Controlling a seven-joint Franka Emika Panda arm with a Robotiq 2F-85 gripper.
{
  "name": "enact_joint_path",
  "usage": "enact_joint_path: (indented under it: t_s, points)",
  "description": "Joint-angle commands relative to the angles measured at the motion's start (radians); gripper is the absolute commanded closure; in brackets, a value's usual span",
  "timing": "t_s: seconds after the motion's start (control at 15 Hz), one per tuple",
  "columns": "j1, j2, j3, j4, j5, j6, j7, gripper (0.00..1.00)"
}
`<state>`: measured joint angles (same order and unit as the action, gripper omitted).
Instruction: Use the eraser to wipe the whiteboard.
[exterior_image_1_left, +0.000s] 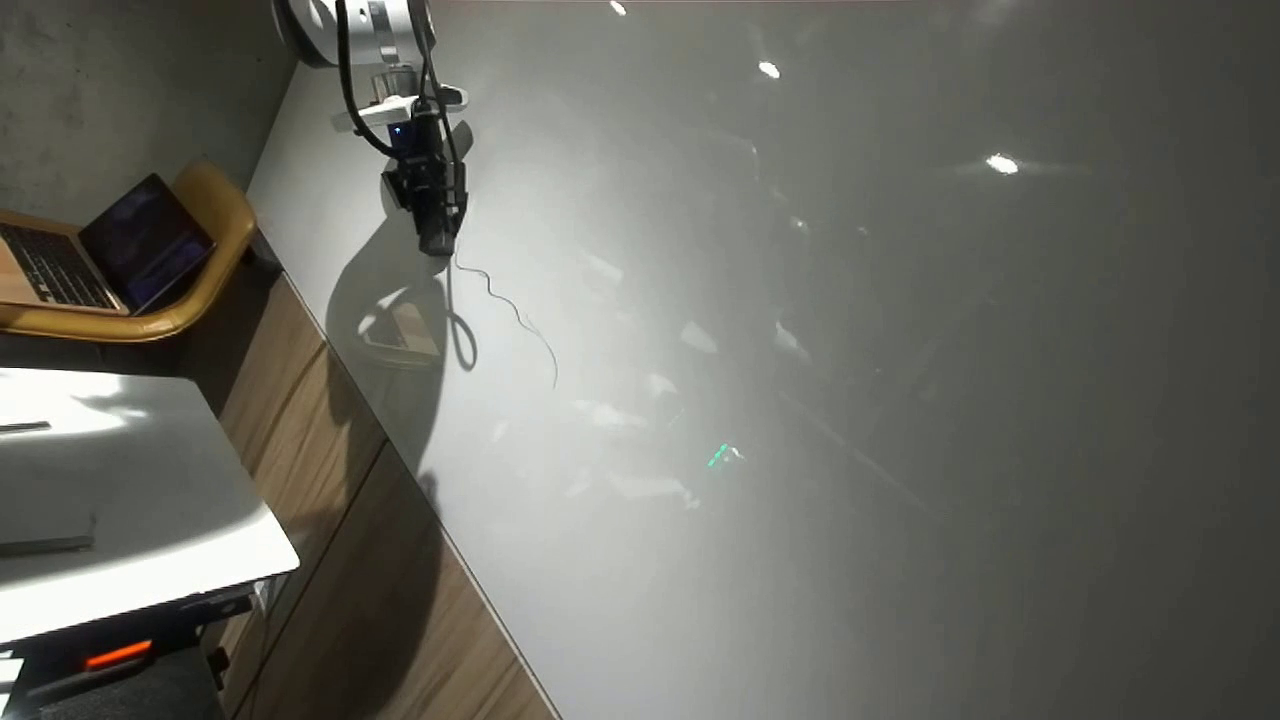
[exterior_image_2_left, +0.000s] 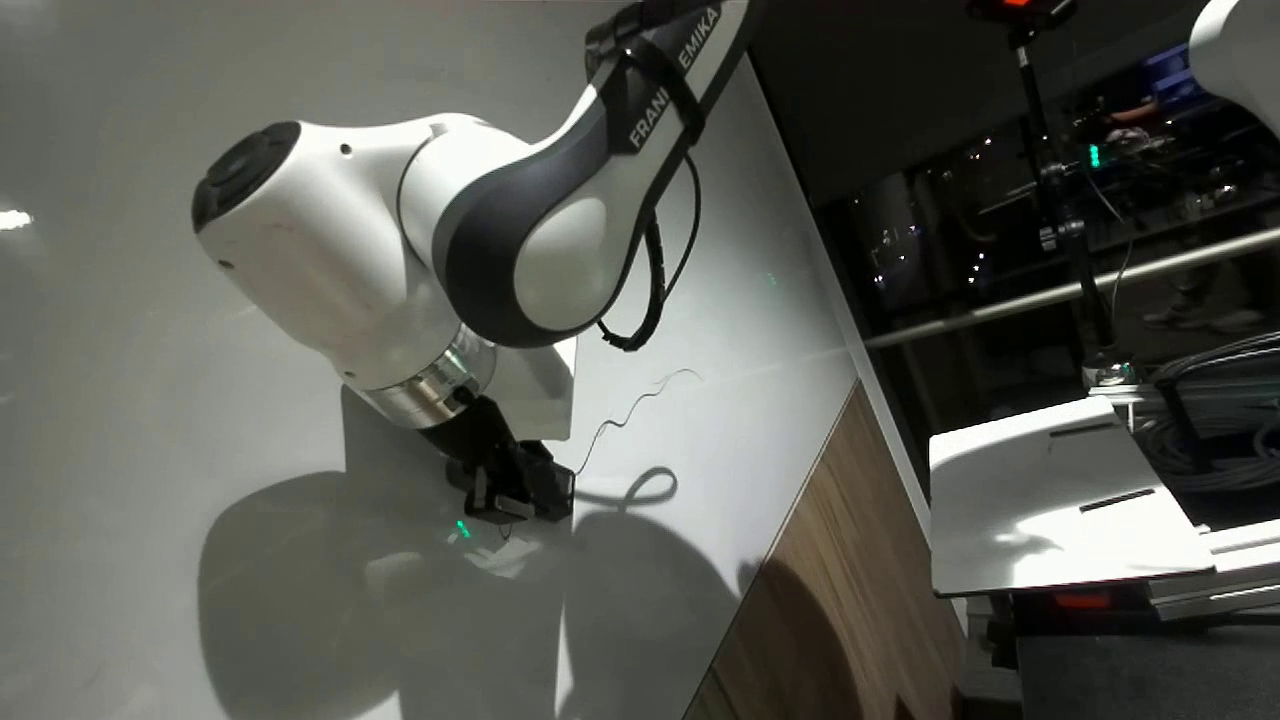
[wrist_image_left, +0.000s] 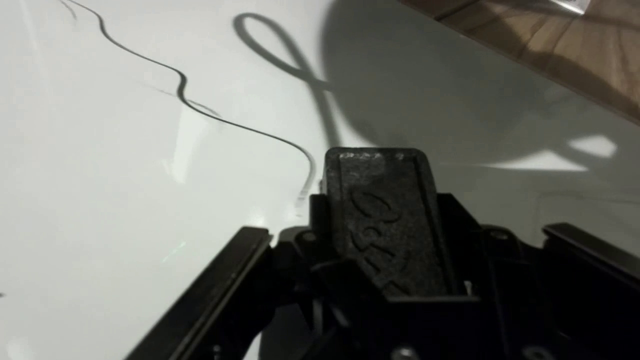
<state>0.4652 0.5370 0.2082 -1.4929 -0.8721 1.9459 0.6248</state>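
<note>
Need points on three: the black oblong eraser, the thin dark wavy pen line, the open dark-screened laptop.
Black oblong eraser (wrist_image_left: 384, 215): wrist view, on its marked face.
Thin dark wavy pen line (wrist_image_left: 181, 90): wrist view, on a middle bend.
Open dark-screened laptop (exterior_image_1_left: 146, 243): in an exterior view, on its screen.

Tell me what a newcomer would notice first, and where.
Probably the big white arm, in front of the whiteboard in an exterior view. Next, likely, the eraser in the gripper near the wrist view's middle, with a wavy dark line to its upper left. Then perhaps the laptop, far left in an exterior view.
</note>
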Motion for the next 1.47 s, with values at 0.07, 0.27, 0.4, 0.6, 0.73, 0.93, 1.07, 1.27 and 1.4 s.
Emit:
enact_joint_path:
  t_s: [0.07,0.27,0.4,0.6,0.73,0.93,1.07,1.27,1.4]
  points:
    - [0.038,0.143,-0.031,0.209,0.002,0.036,-0.043,0.7]
    - [0.056,0.177,-0.043,0.259,0.011,0.021,-0.053,0.7]
    - [0.059,0.189,-0.049,0.284,0.019,0.009,-0.055,0.7]
    - [0.064,0.208,-0.054,0.306,0.038,0.002,-0.051,0.7]
    - [0.066,0.211,-0.061,0.301,0.039,0.003,-0.05,0.7]
    - [0.041,0.17,-0.076,0.249,0.03,0.015,-0.057,0.7]
    - [-0.002,0.121,-0.062,0.184,0.012,0.026,-0.05,0.7]
    - [-0.025,0.045,-0.066,0.08,0.009,0.046,-0.02,0.7]
    - [-0.047,0.002,-0.068,0.018,0.005,0.068,-0.009,0.7]
